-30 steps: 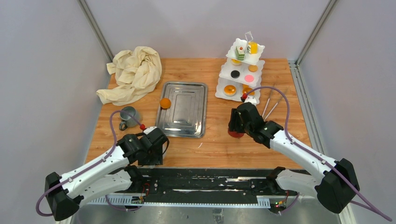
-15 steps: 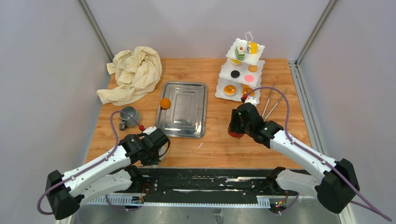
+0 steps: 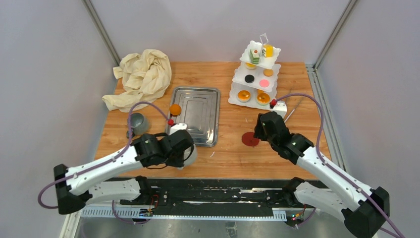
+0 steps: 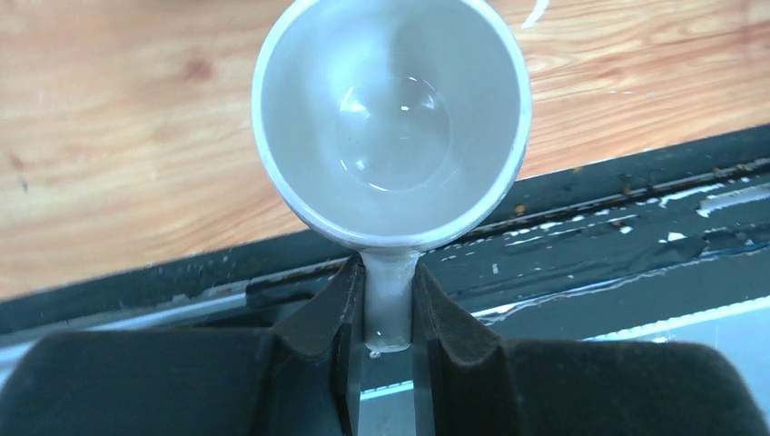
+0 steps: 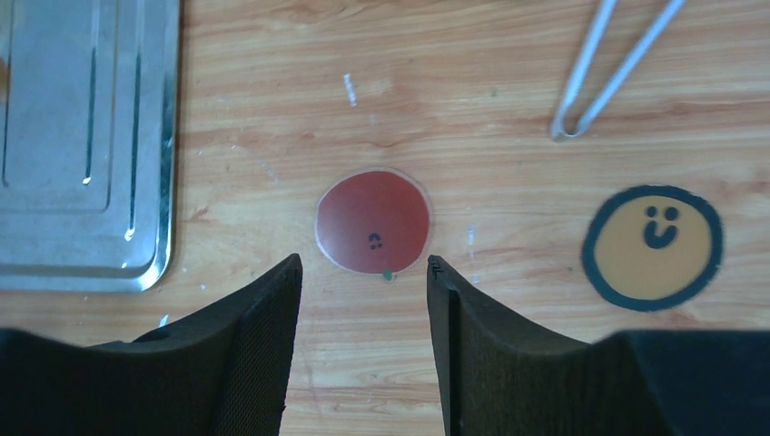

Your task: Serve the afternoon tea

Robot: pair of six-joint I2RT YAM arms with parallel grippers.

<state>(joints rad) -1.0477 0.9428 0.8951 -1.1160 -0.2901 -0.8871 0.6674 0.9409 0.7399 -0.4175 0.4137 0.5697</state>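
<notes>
Left claw [image 4: 386, 313] is clamped on the handle of the off-white mug [image 4: 390, 118], holding it upright at the near edge of the wooden surface [image 3: 228, 148]; right claw [image 5: 363, 272] hangs with jaws apart, gripping nothing, over a red disc [image 5: 372, 222]. Far left lies the cream cloth [image 3: 143, 77]. Mid-surface sits the steel tray [image 3: 200, 119], an orange cake [image 3: 175, 109] just inside its left rim. At far right the white three-tier stand [image 3: 239, 74] carries the other cakes. Left of the tray stands the grey mug [image 3: 137, 122]
</notes>
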